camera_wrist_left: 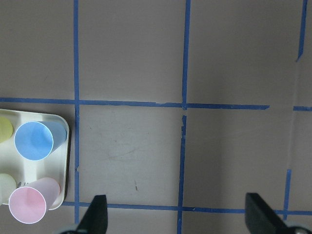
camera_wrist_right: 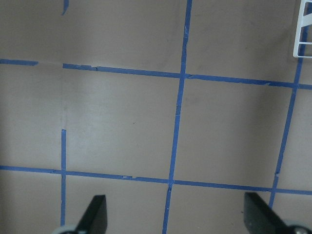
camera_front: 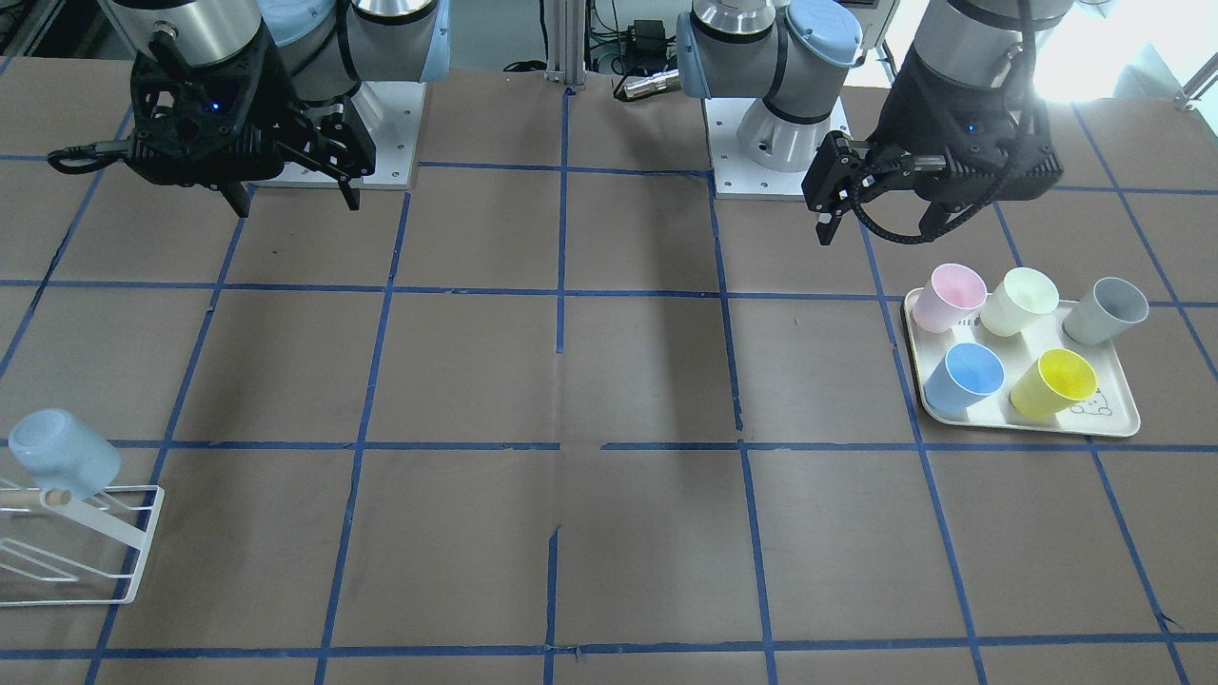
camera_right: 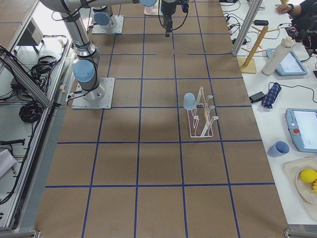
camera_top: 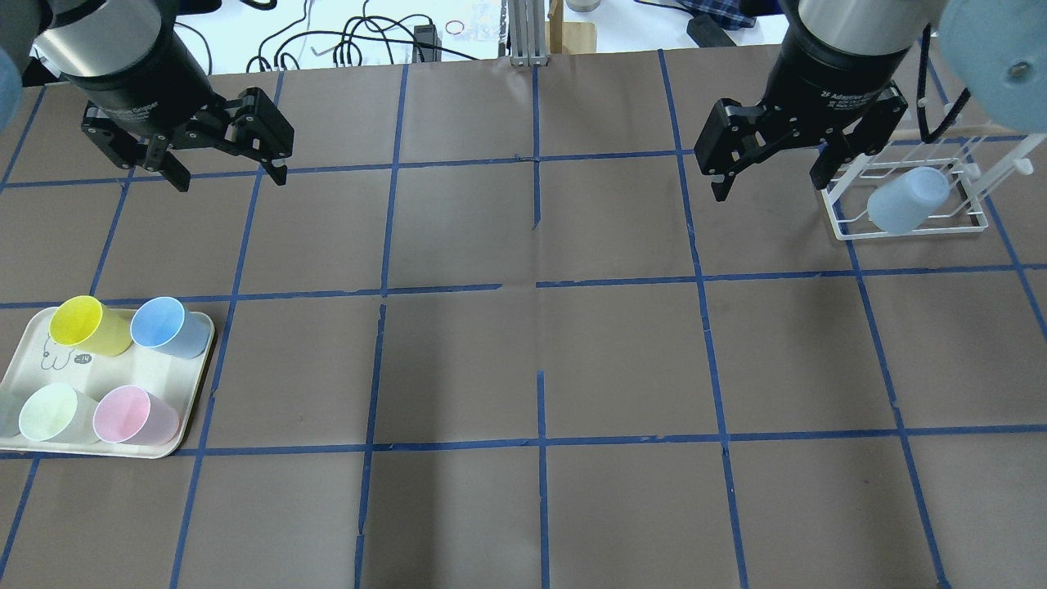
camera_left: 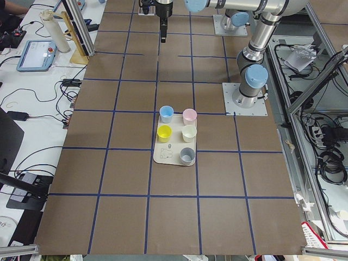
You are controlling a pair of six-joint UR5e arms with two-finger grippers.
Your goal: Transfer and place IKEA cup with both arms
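The pale icy-blue IKEA cup [camera_top: 908, 199] hangs tilted, mouth down, on a peg of the white wire rack [camera_top: 904, 235] on my right side. It also shows in the front view [camera_front: 65, 454] and the right side view [camera_right: 189, 101]. My right gripper [camera_top: 770, 186] is open and empty, raised above the table just left of the rack in the overhead view; its fingertips [camera_wrist_right: 97, 214] frame bare table. My left gripper [camera_top: 231, 176] is open and empty, raised on the far left, beyond the tray [camera_top: 196, 384]. Neither gripper touches the cup.
The cream tray [camera_front: 1123, 419] holds a yellow cup [camera_top: 78, 323], a deeper blue cup [camera_top: 164, 325], a pale green cup [camera_top: 47, 413], a pink cup [camera_top: 131, 415] and a grey cup [camera_front: 1109, 309]. Blue tape lines grid the brown table. The rack's corner [camera_wrist_right: 306, 34] shows in the right wrist view.
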